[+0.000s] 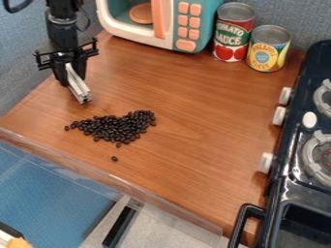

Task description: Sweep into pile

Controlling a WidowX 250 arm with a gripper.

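Clamping a pale bar [79,90] in the tool [69,77], at the upper left of the desk [194,101]. Slants down toward the beans [119,127], apart from them. Shows these in a heap on the desk, tapering leftward, with one stray bean [114,159] nearer the front edge. Has a microwave [174,22] and two cans [234,31] behind, a stove [281,177] at right.

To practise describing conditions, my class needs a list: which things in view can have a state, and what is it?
Black two-finger gripper, closed on the bar
Silver metal bar, gripped, tilted
Small black beans, loosely heaped, some straying
Teal-and-white toy microwave, door apparently shut
Red-labelled metal can, upright
Yellow-labelled metal can, upright
Black stove, no flame visible
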